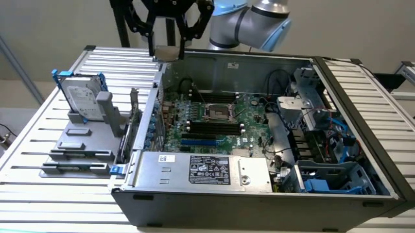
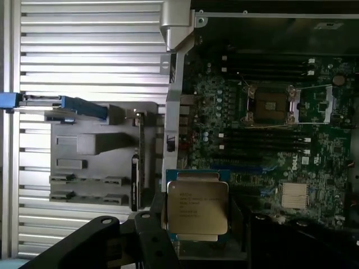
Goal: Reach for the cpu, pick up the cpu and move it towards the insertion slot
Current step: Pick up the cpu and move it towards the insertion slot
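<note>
Tool (image 2: 197, 238) clamped on the cpu (image 2: 197, 208), chip held flat with printed metal top facing the wrist camera. In the exterior view the cpu (image 1: 168, 52) hangs above the case's rear-left corner, well apart from the insertion slot (image 1: 218, 112). Insertion slot (image 2: 270, 104) sits mid-motherboard (image 2: 269, 151), between black memory slots (image 1: 211, 128).

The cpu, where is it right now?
The cpu is held in the gripper above the computer case's back edge, toward the exterior view's left.
</note>
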{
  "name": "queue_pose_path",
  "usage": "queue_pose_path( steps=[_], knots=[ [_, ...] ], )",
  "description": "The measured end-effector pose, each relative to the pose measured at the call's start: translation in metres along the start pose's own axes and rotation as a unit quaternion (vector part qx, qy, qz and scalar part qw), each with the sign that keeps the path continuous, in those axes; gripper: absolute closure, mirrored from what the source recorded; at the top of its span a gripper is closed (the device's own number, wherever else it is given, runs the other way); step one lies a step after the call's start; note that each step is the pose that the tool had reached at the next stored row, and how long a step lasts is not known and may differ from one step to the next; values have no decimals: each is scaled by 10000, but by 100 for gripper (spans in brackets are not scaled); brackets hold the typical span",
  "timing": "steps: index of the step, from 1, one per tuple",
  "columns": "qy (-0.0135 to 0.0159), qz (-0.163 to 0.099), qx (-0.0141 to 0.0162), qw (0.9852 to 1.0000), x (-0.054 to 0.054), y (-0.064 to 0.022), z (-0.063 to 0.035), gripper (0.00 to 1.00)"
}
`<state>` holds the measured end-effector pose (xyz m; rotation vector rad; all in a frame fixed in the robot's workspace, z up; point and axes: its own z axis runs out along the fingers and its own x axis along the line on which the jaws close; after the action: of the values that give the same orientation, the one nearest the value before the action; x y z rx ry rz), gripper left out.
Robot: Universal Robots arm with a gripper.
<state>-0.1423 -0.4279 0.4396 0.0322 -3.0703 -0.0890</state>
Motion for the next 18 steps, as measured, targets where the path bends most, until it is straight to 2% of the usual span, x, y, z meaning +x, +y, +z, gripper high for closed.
queue_pose_path(
  steps=[12, 18],
  knots=[
    [0, 0, 4, 10000, -567, 201, 192, 45],
    [0, 0, 4, 10000, -848, 263, 263, 45]
  ],
)
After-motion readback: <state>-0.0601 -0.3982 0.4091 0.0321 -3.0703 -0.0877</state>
